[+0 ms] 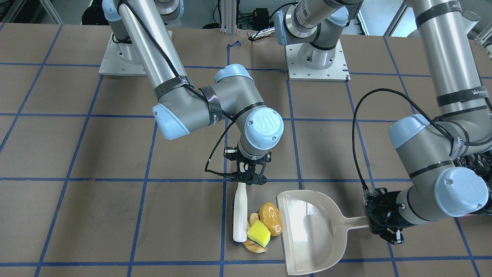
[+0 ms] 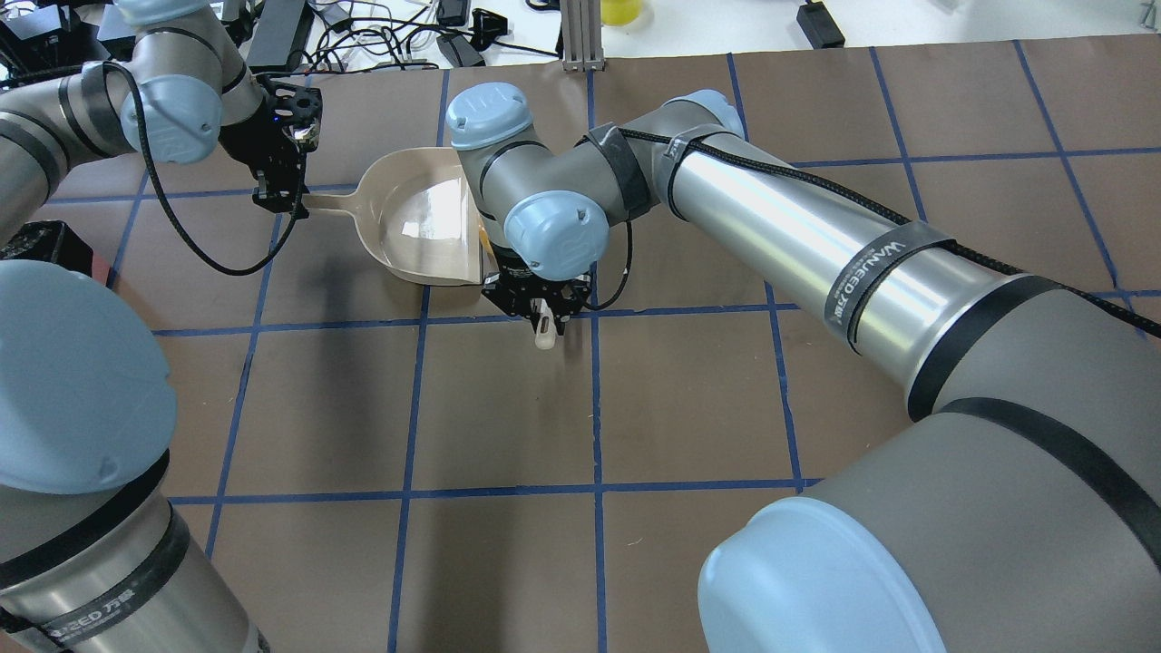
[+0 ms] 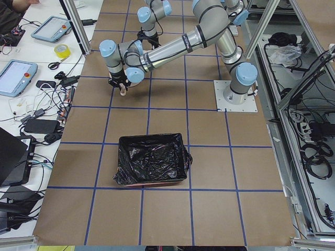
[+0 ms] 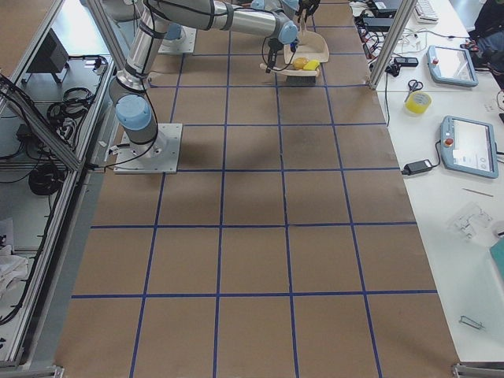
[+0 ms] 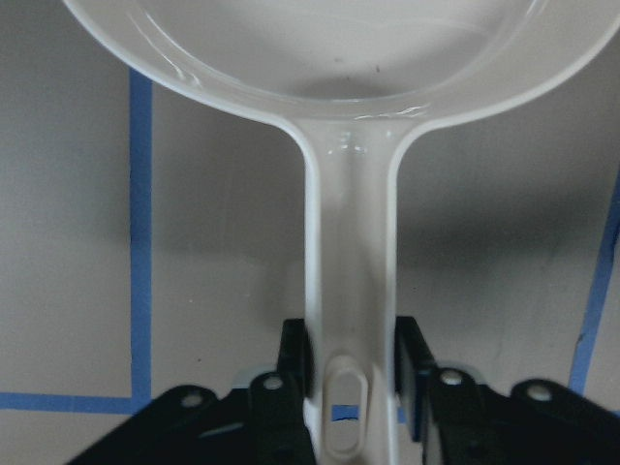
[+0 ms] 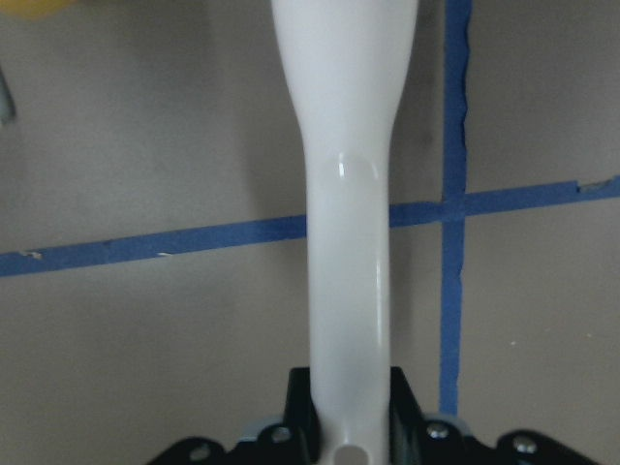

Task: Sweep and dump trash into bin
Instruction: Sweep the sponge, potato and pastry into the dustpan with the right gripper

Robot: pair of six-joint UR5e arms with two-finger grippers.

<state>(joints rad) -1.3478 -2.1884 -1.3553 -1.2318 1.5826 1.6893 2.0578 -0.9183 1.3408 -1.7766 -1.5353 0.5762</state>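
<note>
Beige plastic dustpan [image 1: 311, 234] flat on worktop [image 1: 115, 215], handle clamped in left end effector [image 1: 372, 222]. Right end effector [image 1: 246, 181] clamped on white brush [image 1: 240, 215], bristles down behind trash. Bread lump [image 1: 271, 218], sponge block [image 1: 258, 233] and pastry piece [image 1: 254, 246] bunched between brush and dustpan mouth; bread lump just beside lip, pan empty. Step judged: sweeping, nothing loaded yet. Next: push brush toward pan with left holding steady, then carry to bin [image 3: 125, 157], well apart.

Brush [image 1: 241, 213] and dustpan [image 1: 315, 234] closely flank the trash [image 1: 270, 222], blocking approach from either side; bare worktop [image 1: 115, 223] lies open beyond the brush, the bin [image 3: 152, 159] well apart.
</note>
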